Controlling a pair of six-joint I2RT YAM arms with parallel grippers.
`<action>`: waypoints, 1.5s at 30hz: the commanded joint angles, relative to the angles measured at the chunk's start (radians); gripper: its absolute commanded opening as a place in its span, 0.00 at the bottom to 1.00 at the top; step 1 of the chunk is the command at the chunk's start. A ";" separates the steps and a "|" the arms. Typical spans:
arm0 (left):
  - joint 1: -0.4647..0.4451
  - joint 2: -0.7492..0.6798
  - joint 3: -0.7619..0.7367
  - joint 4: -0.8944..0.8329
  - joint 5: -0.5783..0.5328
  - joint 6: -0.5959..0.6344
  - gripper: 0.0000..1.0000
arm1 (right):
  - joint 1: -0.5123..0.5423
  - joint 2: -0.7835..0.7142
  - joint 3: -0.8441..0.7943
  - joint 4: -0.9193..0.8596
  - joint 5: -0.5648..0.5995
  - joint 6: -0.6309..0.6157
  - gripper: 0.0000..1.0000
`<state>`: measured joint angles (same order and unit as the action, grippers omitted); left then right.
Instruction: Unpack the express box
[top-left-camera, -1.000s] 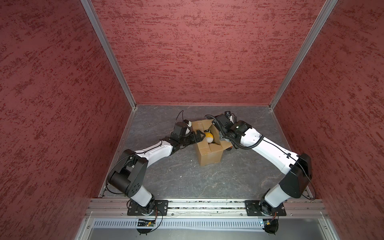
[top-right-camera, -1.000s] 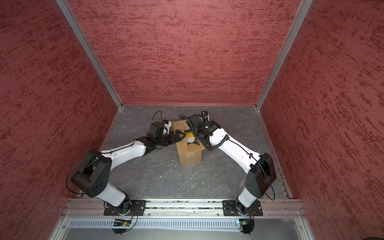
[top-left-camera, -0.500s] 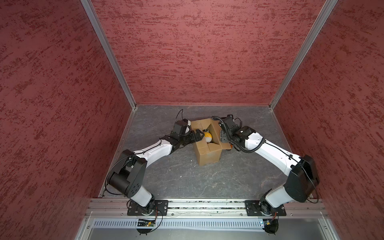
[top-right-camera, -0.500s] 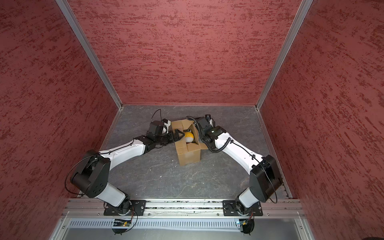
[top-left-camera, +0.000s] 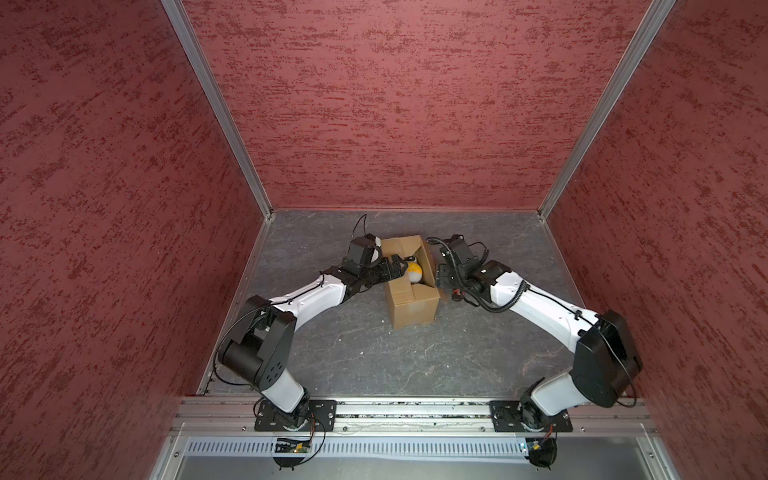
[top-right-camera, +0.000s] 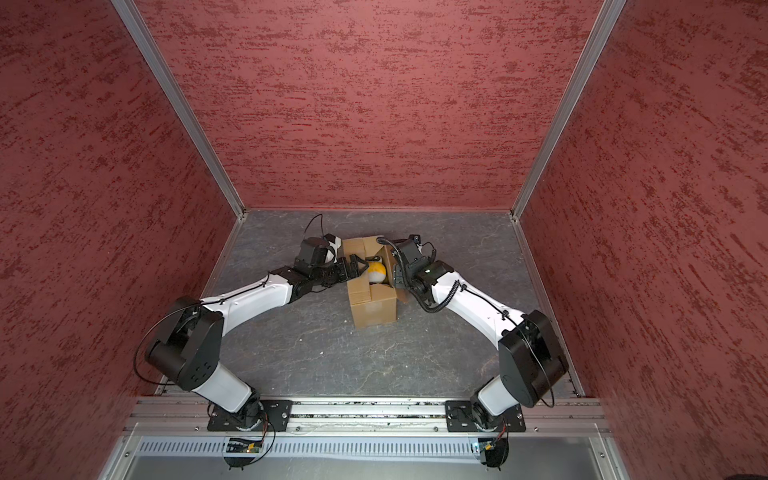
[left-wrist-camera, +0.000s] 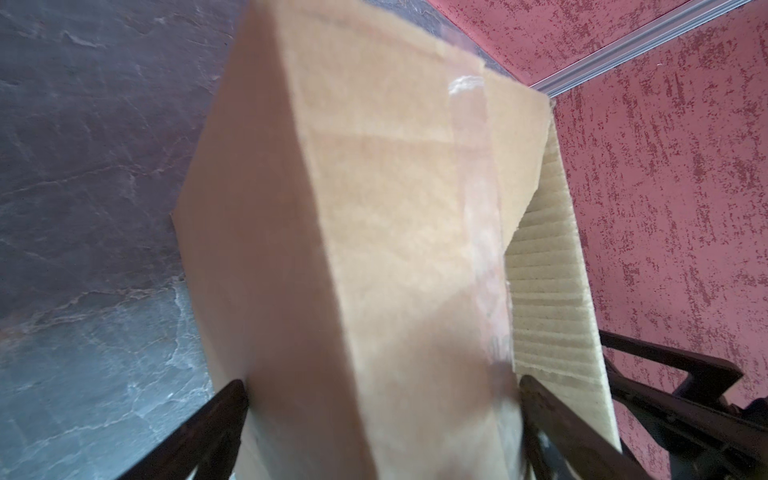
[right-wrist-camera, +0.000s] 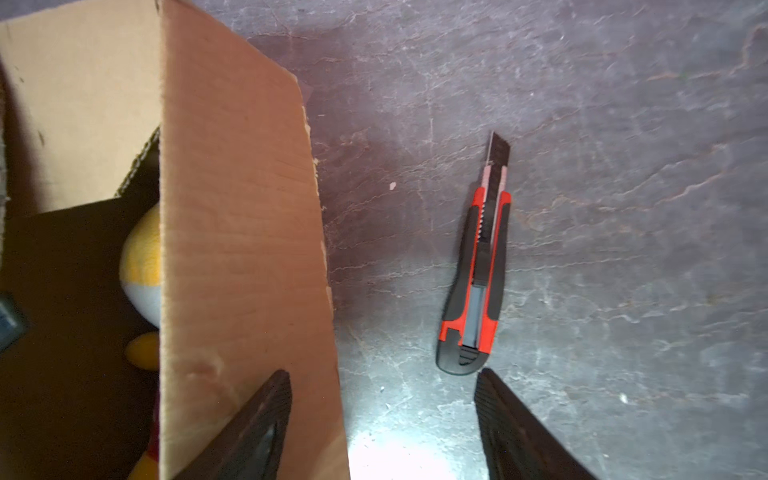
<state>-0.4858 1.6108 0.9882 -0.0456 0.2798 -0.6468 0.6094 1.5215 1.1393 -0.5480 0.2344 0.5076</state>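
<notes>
The express box (top-left-camera: 413, 309) stands mid-floor with its top flaps spread, seen in both top views (top-right-camera: 374, 309). An orange-and-yellow plush toy (top-left-camera: 414, 273) lies inside, partly hidden by a flap in the right wrist view (right-wrist-camera: 143, 266). My left gripper (top-left-camera: 400, 264) reaches over the box's left rim, open. In the left wrist view its wide jaws (left-wrist-camera: 384, 415) straddle blurred cardboard (left-wrist-camera: 374, 249) close to the camera. My right gripper (right-wrist-camera: 382, 415) is open and points down just outside the box's right side. One finger (right-wrist-camera: 266, 415) overlaps the upright right flap (right-wrist-camera: 241, 249).
A red-and-black utility knife (right-wrist-camera: 476, 282) lies on the grey floor just ahead of my right gripper, blade out and pointing away. Red textured walls enclose the floor on three sides. The arms' base rail (top-left-camera: 415, 409) runs along the front.
My right gripper has come lower at the box's right side. The left arm has hardly moved.
</notes>
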 joint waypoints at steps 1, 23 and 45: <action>0.000 0.039 0.015 -0.015 -0.025 0.014 1.00 | 0.003 -0.033 -0.030 0.079 -0.102 0.038 0.72; -0.009 -0.092 0.149 -0.249 -0.107 0.129 1.00 | 0.006 -0.181 0.007 -0.055 0.014 0.071 0.70; -0.137 -0.025 0.564 -0.817 -0.335 0.316 1.00 | -0.001 -0.024 0.217 -0.130 0.065 -0.060 0.75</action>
<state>-0.6003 1.5345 1.5120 -0.7509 0.0040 -0.3729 0.6247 1.4982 1.3361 -0.6643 0.2825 0.4686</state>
